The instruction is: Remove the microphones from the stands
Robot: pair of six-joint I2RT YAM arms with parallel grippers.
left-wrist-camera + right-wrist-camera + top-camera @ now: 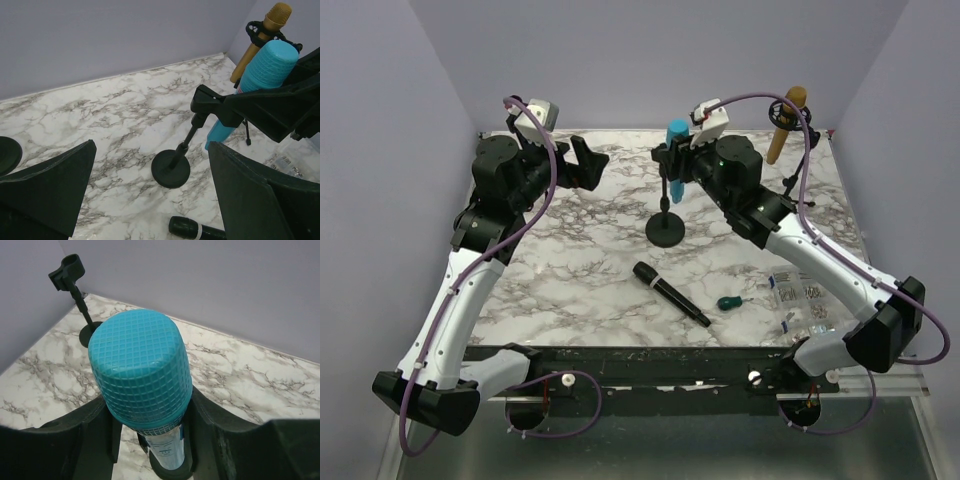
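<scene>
Right hand (676, 152) closed round blue mic (140, 375) just under head. Mic sits in clip of stand (666, 228), middle of tabletop (570, 260) toward far edge.
Left hand (588, 160) spread wide, empty, near far left corner.
Risk: tight clip, so pull lifts or tips unbraced stand; tilted pull may slip on barrel.
Count: mics 3 (blue mic; gold mic (785, 125), far right corner; black mic (670, 293), lying toward near edge). Stands 3, incl. empty stand (70, 272). Green tool (729, 302) 1.
</scene>
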